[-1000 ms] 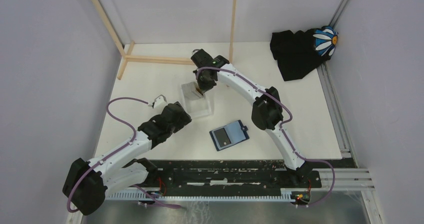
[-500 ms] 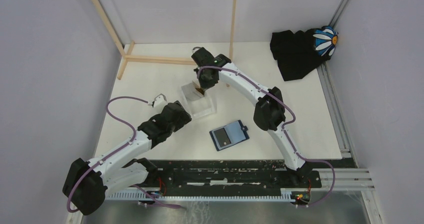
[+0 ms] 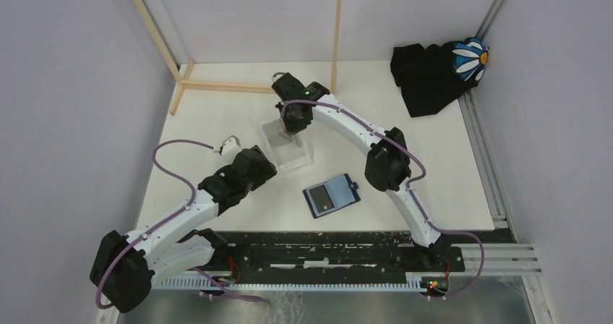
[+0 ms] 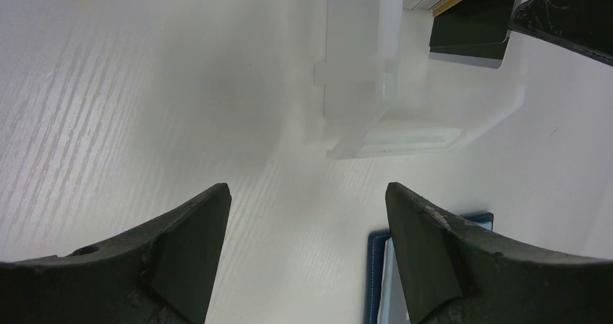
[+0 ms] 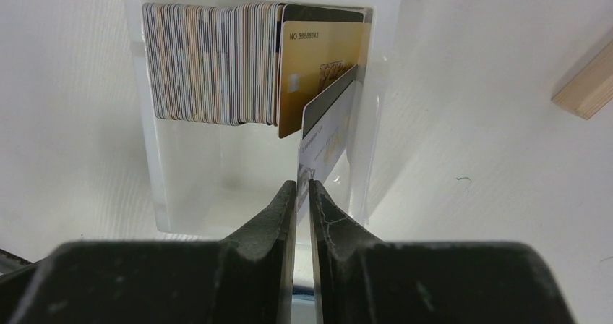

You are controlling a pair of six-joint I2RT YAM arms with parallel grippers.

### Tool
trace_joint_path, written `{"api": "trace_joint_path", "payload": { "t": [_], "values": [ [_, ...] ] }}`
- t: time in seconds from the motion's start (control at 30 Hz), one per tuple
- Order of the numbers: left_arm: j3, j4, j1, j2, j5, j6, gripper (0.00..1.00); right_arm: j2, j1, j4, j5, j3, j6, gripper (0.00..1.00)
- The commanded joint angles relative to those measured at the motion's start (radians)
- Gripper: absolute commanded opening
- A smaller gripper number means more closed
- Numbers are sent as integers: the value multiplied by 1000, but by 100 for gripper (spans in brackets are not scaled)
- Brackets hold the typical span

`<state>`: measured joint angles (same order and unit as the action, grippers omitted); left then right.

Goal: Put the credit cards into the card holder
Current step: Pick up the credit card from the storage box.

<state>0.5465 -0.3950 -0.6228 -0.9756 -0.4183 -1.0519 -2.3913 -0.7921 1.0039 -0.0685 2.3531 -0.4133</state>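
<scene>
My white tabletop (image 3: 231, 125) carries a clear box (image 3: 289, 149) and, nearer me, the open card holder (image 3: 331, 196). A wooden frame (image 3: 224, 87) lies far left, black cloth (image 3: 423, 78) far right.

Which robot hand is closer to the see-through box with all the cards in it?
Right. The right gripper is directly above the clear box, fingertips among its cards. The left gripper is open on the box's near-left side, not touching it.
</scene>
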Motion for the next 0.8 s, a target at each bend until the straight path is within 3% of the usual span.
{"api": "trace_joint_path", "payload": {
  "t": [0.0, 0.37, 0.77],
  "values": [
    [4, 15, 6, 16, -24, 10, 86, 12, -7, -12, 0, -13, 9, 17],
    [-7, 37, 6, -3, -14, 13, 86, 41, -16, -19, 19, -64, 28, 24],
    [-16, 51, 7, -8, -13, 14, 86, 67, -24, -18, -11, -112, 40, 24]
  ]
}}
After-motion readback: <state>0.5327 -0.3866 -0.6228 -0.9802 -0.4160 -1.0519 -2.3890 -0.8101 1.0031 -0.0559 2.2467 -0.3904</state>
